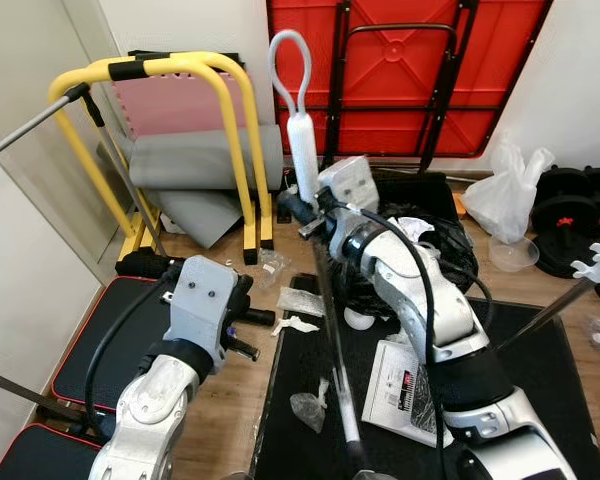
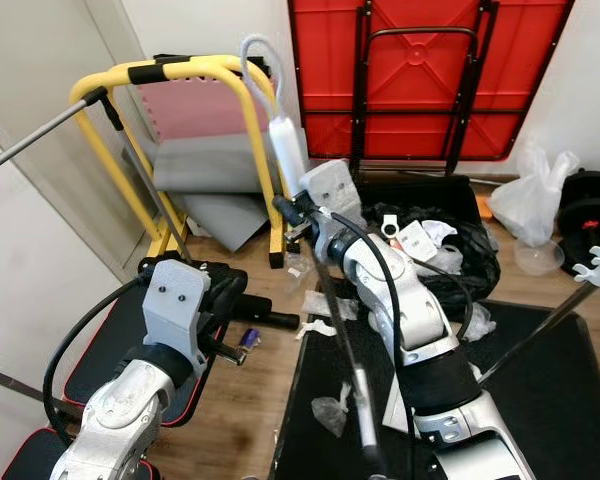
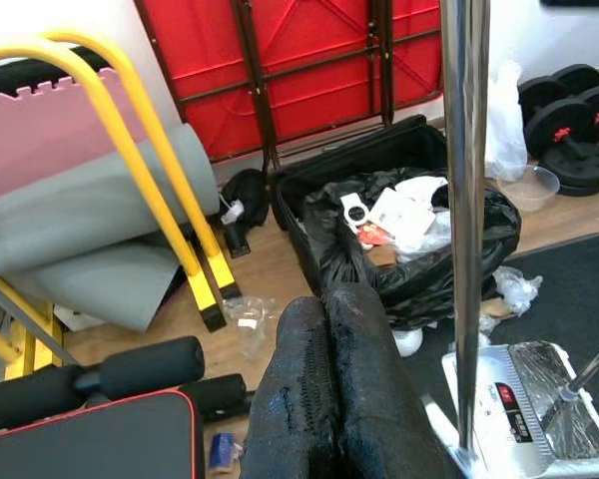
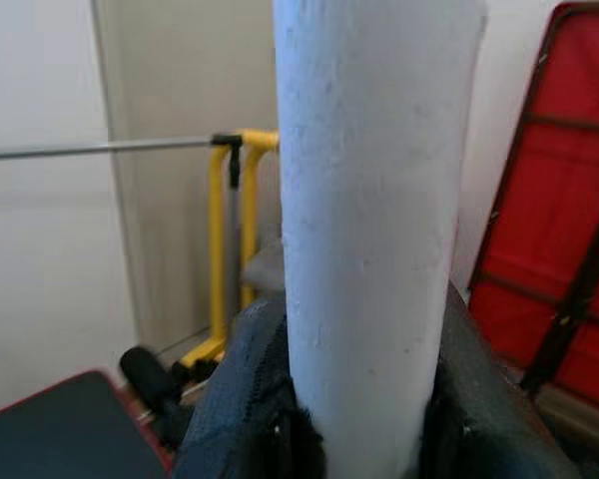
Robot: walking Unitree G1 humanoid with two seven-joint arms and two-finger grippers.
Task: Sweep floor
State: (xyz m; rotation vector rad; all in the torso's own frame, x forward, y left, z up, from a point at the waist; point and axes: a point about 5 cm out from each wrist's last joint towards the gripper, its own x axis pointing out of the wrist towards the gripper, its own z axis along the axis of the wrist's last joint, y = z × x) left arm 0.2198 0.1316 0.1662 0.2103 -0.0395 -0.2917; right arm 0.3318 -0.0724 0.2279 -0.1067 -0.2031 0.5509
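Observation:
My right gripper (image 1: 303,208) is shut on the white grip of a broom (image 1: 302,150), just below its looped top. In the right wrist view the grip (image 4: 379,200) stands between the dark fingers. The broom's metal shaft (image 1: 338,380) slants down over a black floor mat (image 1: 540,370). A white dustpan (image 1: 405,385) lies on that mat beside the shaft, its long handle (image 1: 555,305) rising to the right. Plastic scraps (image 1: 298,302) and a crumpled wrapper (image 1: 310,410) litter the floor. My left gripper (image 1: 252,332) hovers low at the left, shut and empty, its fingers (image 3: 299,369) pressed together.
A black bin bag (image 1: 435,245) full of rubbish sits behind the mat. A yellow frame (image 1: 230,130) with grey mats stands at the back left, a red folded table (image 1: 400,70) against the wall, dumbbells (image 1: 580,210) and a white plastic bag (image 1: 510,190) on the right. Padded bench pads (image 1: 100,330) lie at left.

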